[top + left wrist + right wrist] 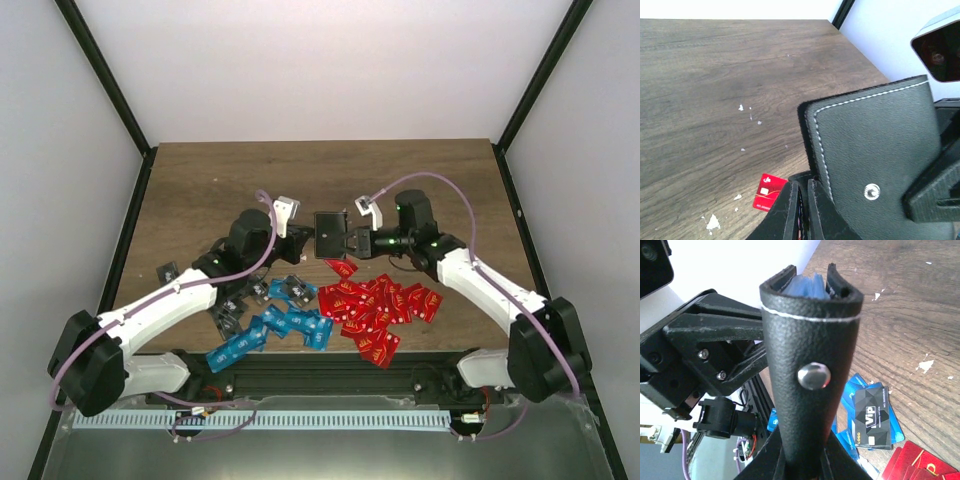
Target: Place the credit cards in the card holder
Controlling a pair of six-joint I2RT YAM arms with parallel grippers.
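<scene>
We see the black card holder (328,236) up off the wooden table (200,190), in the middle, between the two arms. The right gripper (805,452) is clamped on it from the right, one finger on each side. The holder is held with its broad face up. Its silver snap button (813,376) faces the right wrist camera, and a bit of light blue inside shows in the small gap at the top.

The left gripper (801,190) is just beside the left edge of the holder. Its two fingers are pressed close together. A thin red line shows between them, but we cannot tell if they pinch anything.

The cards lie on the table nearer to the arms' bases. The red cards (380,305) are in a pile below the holder and a bit to the right. The blue cards (285,325) are left of them. The dark cards (228,305) are further left. One red card (767,192) lies alone on the wood near the left fingers.
</scene>
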